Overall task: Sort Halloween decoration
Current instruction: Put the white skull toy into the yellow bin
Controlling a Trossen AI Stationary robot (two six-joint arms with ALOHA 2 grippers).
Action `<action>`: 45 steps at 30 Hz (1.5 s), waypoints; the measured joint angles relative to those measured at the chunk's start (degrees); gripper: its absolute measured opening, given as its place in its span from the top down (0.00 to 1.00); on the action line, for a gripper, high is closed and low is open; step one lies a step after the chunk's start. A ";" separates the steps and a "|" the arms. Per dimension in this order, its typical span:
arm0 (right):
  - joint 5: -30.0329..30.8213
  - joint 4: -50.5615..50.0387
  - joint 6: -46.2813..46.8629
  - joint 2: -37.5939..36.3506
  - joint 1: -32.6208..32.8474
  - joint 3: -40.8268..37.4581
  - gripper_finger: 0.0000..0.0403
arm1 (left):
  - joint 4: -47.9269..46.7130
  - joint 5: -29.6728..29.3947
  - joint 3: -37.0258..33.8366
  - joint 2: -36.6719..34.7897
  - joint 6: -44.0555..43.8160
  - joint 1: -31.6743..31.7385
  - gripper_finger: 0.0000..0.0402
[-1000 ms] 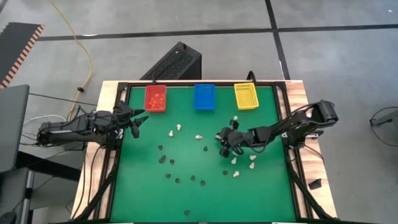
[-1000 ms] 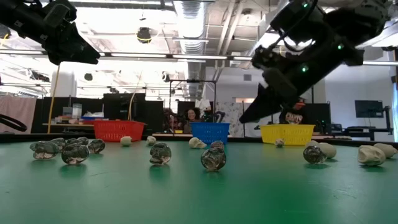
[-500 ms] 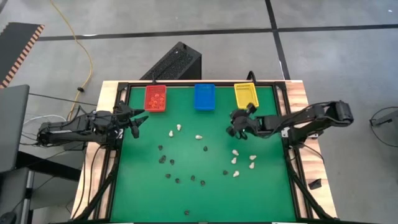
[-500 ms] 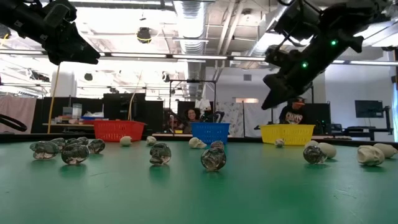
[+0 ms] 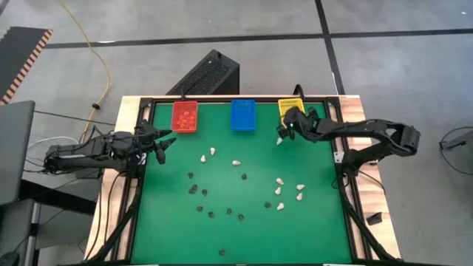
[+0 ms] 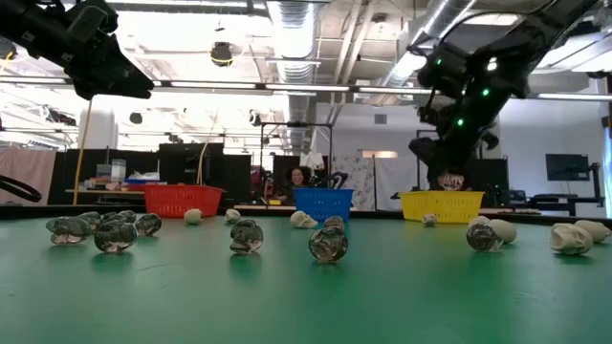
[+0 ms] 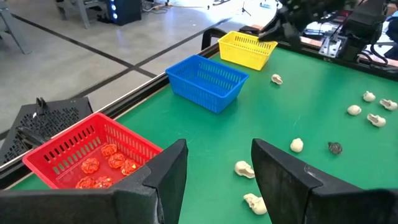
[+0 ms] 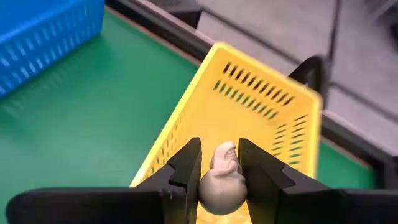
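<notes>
Table: I see a green mat [image 5: 244, 229] in a black frame on a wooden top.
Far edge: red bin [image 5: 185, 117], blue bin [image 5: 242, 114] and yellow bin [image 5: 291, 115] stand in a row, apart.
Centre: cream-white trinkets [image 5: 236, 162] lie scattered near the middle and right.
Near side: black trinkets [image 5: 211, 214] lie scattered loosely.

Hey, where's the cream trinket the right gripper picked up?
The cream trinket is pinched in the right gripper, hanging over the yellow bin. In the high view that gripper is near the table's far edge, right of the blue bin.
</notes>
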 joint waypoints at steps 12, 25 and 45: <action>-6.90 6.74 -3.70 5.08 -6.88 0.00 0.51 | 0.00 0.00 0.00 -0.01 0.00 0.00 0.58; -16.47 7.52 -6.45 -5.25 -5.89 0.00 0.41 | 0.00 0.00 0.00 -0.02 0.00 -0.02 0.58; -11.86 -19.96 15.09 -36.78 36.89 -1.75 0.41 | 0.00 0.00 0.00 -0.02 0.01 0.00 0.58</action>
